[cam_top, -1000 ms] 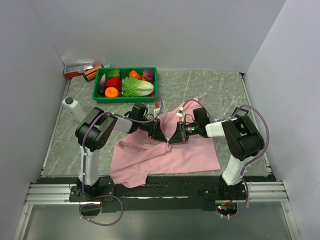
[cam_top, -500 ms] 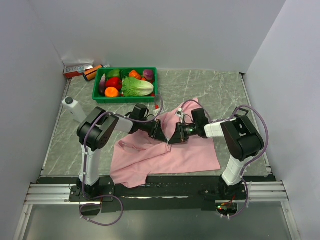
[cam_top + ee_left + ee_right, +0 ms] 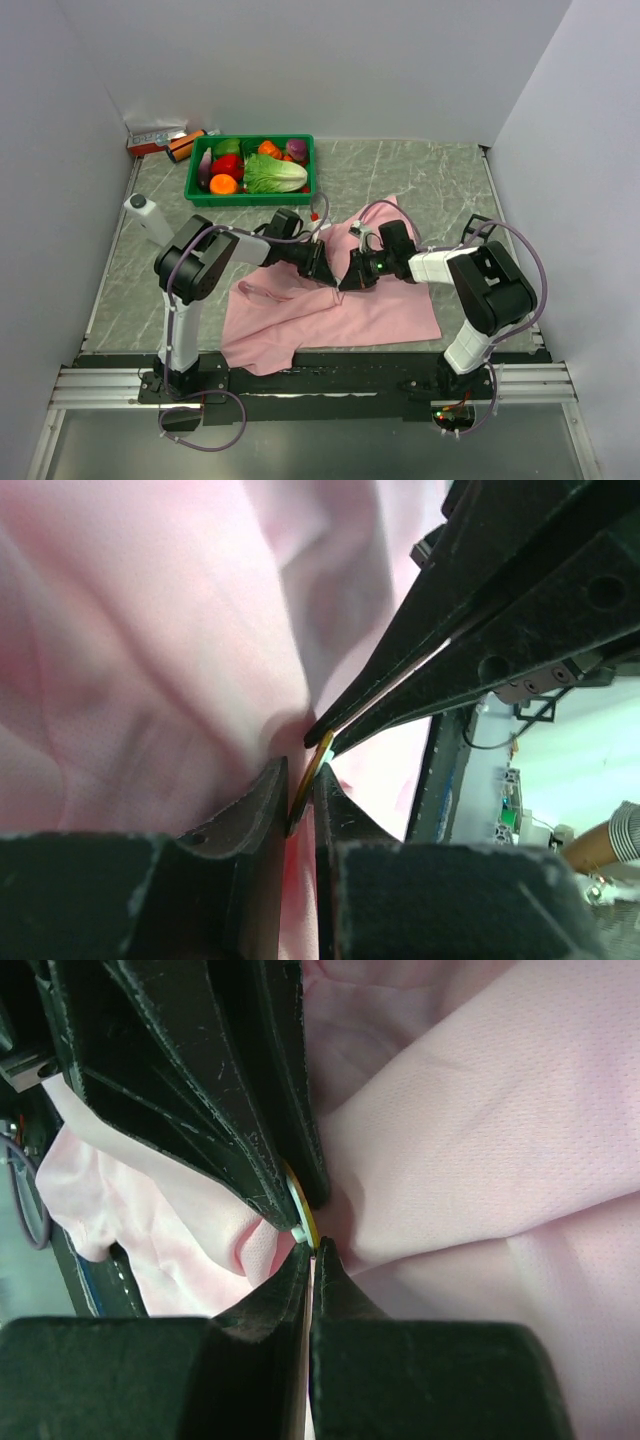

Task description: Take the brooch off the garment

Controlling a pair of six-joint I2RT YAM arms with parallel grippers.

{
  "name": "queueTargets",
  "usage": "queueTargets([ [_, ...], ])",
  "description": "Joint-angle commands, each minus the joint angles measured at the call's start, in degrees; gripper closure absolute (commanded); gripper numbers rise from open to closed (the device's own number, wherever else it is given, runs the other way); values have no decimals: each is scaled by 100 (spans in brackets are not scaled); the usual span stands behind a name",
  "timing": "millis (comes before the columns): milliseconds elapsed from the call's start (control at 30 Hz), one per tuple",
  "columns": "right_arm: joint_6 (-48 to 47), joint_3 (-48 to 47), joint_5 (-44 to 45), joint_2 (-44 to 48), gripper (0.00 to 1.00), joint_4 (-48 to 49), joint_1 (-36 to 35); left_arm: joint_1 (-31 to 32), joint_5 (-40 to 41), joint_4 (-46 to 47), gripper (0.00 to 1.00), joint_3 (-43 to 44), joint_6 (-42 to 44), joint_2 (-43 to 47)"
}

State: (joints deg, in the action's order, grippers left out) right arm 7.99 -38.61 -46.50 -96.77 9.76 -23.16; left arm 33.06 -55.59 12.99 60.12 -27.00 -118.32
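The pink garment [image 3: 375,310] lies spread on the table, bunched where both grippers meet. In the left wrist view my left gripper [image 3: 302,770] is shut on the brooch [image 3: 306,792], a thin gold-edged disc seen edge-on between its fingers. My right gripper [image 3: 318,740] comes in from the upper right, jaws together, its tip at the brooch's top edge. In the right wrist view the brooch [image 3: 300,1212] shows a yellow rim and a white back. My right gripper [image 3: 312,1250] is shut just below it, against the cloth [image 3: 480,1160]. In the top view the grippers [image 3: 335,275] hide the brooch.
A green basket [image 3: 196,192] of toy vegetables stands at the back left, close behind my left arm. A white object [image 3: 146,214] lies near the left wall. A box [image 3: 155,138] and an orange can [image 3: 186,146] sit in the back left corner.
My left jaws have narrowed a little onto the brooch. Both wrists have shifted slightly, with the right forearm swinging lower. The garment has hardly moved.
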Motion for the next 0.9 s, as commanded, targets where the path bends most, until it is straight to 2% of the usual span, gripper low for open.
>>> queueTargets([
  [0, 71, 11, -948, 440, 100, 369, -374, -45, -71, 1498, 99, -113, -251, 458],
  [33, 141, 3, -975, 379, 100, 404, -304, -71, -422, 2757, 98, -584, -696, 546],
  [67, 272, 11, -1018, 283, 100, 447, -269, -98, -800, 3196, 94, -728, -875, 599],
  [133, 300, 20, -1001, 264, 100, 492, -233, -159, -1102, 3350, 87, -669, -1217, 512],
  [167, 195, 3, -984, 264, 100, 457, -224, -185, -1294, 3533, 76, -642, -1341, 451],
  [267, 142, -68, -992, 255, 100, 387, -224, -238, -1401, 3825, 63, -694, -1598, 450],
  [367, 106, -94, -975, 264, 100, 351, -224, -247, -1586, 3772, 58, -624, -1597, 433],
  [467, 124, -68, -949, 273, 100, 351, -224, -256, -1674, 3772, 57, -659, -1659, 450],
  [600, 185, -41, -905, 255, 100, 360, -198, -291, -1648, 2826, 55, -729, -897, 643],
  [633, 186, -33, -896, 264, 100, 360, -181, -283, -1535, 1987, 54, -721, -242, 713],
  [733, 159, -33, -896, 264, 100, 299, -163, -282, -1358, 490, 52, -607, 1025, 898],
  [867, 124, -76, -905, 264, 100, 255, -101, -274, -1366, -400, 56, -466, 1794, 829],
])
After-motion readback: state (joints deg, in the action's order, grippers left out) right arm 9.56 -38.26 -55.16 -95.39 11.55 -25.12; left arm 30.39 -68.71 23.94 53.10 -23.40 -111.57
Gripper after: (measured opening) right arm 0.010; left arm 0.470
